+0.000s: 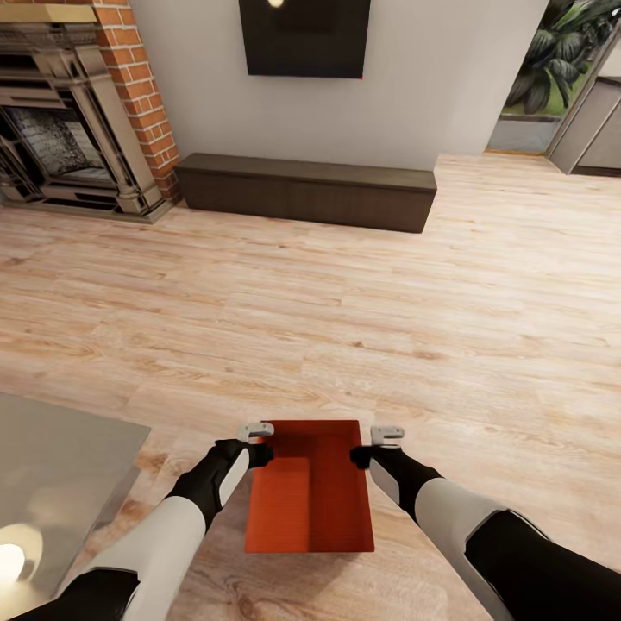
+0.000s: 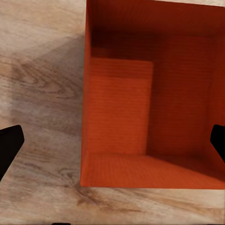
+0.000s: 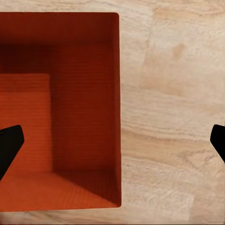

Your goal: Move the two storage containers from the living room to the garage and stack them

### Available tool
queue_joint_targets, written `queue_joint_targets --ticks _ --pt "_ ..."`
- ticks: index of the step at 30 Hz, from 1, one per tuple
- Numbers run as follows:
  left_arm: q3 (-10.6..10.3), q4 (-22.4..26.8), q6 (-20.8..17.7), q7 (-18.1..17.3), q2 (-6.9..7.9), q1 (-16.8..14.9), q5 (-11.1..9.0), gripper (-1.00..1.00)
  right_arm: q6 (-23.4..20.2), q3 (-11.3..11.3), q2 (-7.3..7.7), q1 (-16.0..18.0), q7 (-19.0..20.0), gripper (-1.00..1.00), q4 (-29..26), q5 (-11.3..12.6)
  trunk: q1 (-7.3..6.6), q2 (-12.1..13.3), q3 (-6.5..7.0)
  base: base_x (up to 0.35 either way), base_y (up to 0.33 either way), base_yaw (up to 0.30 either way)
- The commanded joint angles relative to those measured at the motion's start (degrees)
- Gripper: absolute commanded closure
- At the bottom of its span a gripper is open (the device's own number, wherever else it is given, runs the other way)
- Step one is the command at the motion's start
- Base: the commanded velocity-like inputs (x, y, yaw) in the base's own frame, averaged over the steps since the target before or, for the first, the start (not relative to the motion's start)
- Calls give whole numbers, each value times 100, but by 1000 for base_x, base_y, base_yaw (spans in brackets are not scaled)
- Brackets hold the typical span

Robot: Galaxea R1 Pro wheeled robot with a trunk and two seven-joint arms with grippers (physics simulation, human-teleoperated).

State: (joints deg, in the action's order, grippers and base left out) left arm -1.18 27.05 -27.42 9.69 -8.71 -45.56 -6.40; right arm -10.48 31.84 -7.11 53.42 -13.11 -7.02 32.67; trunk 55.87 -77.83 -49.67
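One red-orange storage container point(image 1: 310, 492) sits lidless and empty on the light wood-plank floor of the living room, just in front of me between both arms. My left gripper point(image 1: 261, 442) hovers over its left wall near the far corner, and my right gripper point(image 1: 366, 445) over its right wall. In the left wrist view the container point(image 2: 140, 117) has its wall between the wide-apart dark fingers point(image 2: 9, 145) of the left gripper point(image 2: 112, 145). The right wrist view is alike: the container point(image 3: 61, 117), and the right gripper point(image 3: 112, 143) open across the wall, fingers point(image 3: 9, 145) clear of it.
A low grey table point(image 1: 52, 466) stands close at the lower left. A long dark-brown cabinet point(image 1: 310, 190) runs along the far wall under a black screen point(image 1: 306, 39), with the brick fireplace point(image 1: 60, 129) at the far left. A doorway with plants point(image 1: 552, 78) opens at the far right.
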Motion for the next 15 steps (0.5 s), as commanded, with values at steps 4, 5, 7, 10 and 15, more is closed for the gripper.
queue_joint_targets --ticks 4,5,7,10,15 --pt "-15 46 -38 25 7 -4 -56 -100 -316 50 3 2 -34 -100 -17 92 88 -164 -76 0 0 0" --pt "-15 63 -45 18 8 -1 -56 -100 -366 50 2 4 -34 -100 -18 95 110 -204 -94 0 0 0" --pt "-14 92 -160 12 4 -2 -55 -100 -424 50 3 3 -34 -100 -18 97 154 -284 -130 0 0 0" --pt "-10 249 -669 37 5 -1 -57 -100 -574 54 6 3 -34 -100 -35 97 220 -405 -184 0 0 0" --pt "-7 351 -1023 53 17 -2 -63 -100 -714 55 7 3 -34 -100 -73 98 330 -605 -274 0 0 0"
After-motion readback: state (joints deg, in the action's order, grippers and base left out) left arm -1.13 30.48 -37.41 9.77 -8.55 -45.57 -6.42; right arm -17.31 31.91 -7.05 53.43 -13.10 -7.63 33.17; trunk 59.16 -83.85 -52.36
